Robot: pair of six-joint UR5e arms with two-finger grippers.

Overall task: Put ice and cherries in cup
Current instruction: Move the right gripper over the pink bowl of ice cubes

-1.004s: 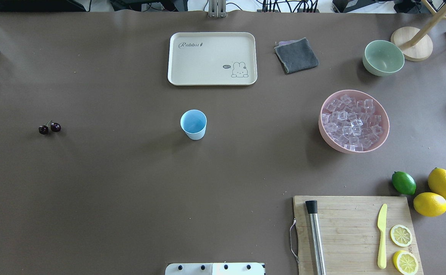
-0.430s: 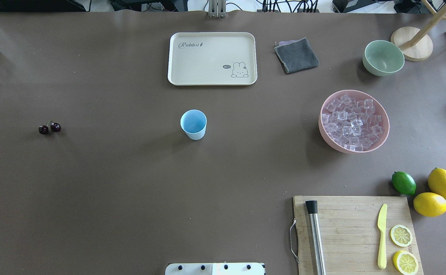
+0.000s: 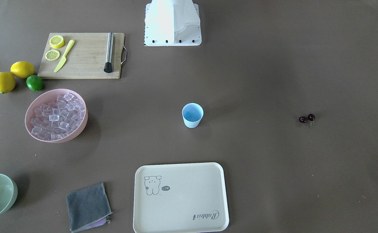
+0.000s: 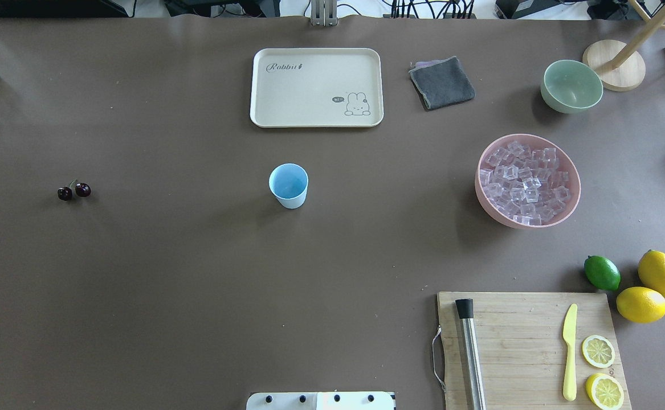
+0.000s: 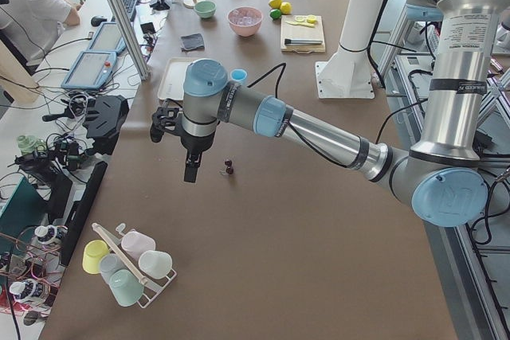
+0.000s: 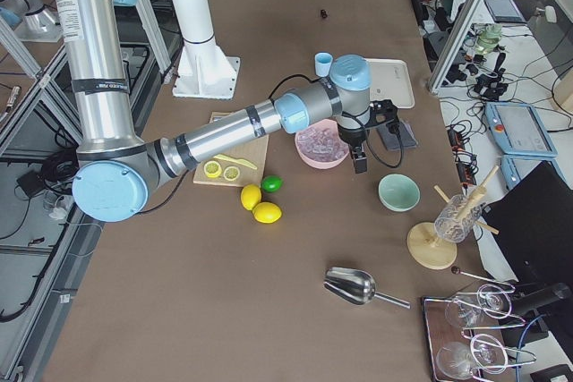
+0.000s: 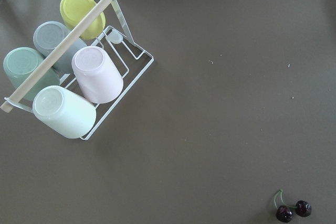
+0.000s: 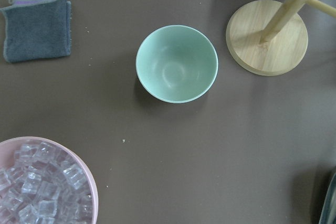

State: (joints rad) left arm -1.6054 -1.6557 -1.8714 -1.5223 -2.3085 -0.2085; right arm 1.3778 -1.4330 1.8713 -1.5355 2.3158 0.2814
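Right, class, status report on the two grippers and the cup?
Left gripper near cherries, right gripper near ice; open or shut unclear. Cup empty, upright. Nothing crowds it.

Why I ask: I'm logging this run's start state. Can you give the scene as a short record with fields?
cup: upright, empty, mid-table
ice: all in the pink bowl, on the robot's right
cherries: on the table, on the robot's left, far from the cup
left claw: raised near the cherries; open or shut unclear
right claw: raised near the pink bowl; open or shut unclear
progress: nothing in the cup yet
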